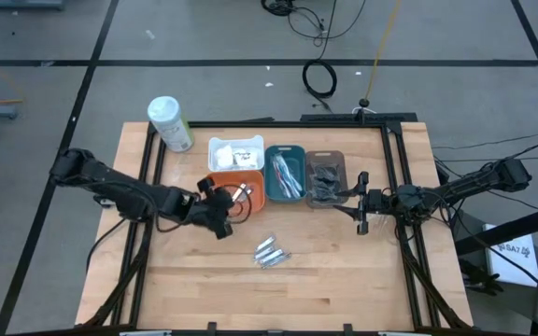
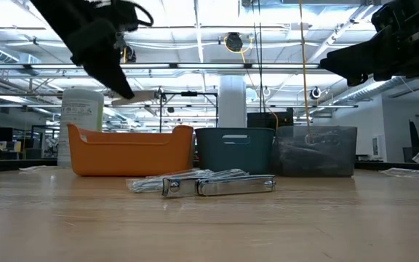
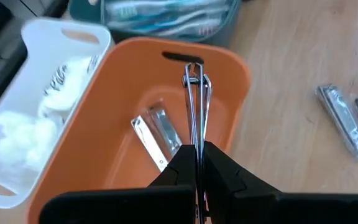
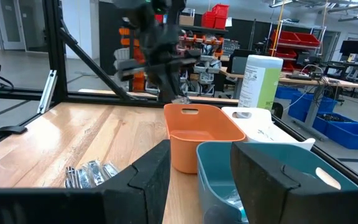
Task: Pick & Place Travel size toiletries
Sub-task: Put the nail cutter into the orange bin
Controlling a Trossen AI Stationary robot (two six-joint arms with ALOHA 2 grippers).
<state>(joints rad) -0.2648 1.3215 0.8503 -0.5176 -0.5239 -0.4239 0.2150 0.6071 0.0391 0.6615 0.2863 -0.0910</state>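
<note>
My left gripper (image 1: 224, 202) is shut on a silvery nail clipper (image 3: 195, 99) over the orange tray (image 1: 250, 194). It also shows in the low view (image 2: 118, 81), above the tray's rim. Another clipper (image 3: 158, 135) lies flat on the orange tray's floor. Several more clippers (image 1: 271, 252) lie on the table in front of the trays, also seen in the low view (image 2: 217, 184). My right gripper (image 1: 362, 203) is open and empty, beside the grey tray (image 1: 326, 177). Toothbrushes (image 1: 286, 175) lie in the teal tray, and white packets (image 1: 235, 155) lie in the white tray. My left gripper pinches one end of the nail clipper (image 3: 197, 148) between its two fingers. The clipper sticks out forward past the fingertips, in line with them. The fingers come from the table's left, slanting down. The clipper is lifted clear, above the orange tray's inside.
A large white bottle with a green label (image 1: 169, 124) stands at the back left, to the left of the white tray (image 1: 215, 149). The four trays stand close together at the table's middle back. Bare wood lies along the near edge (image 1: 269, 299).
</note>
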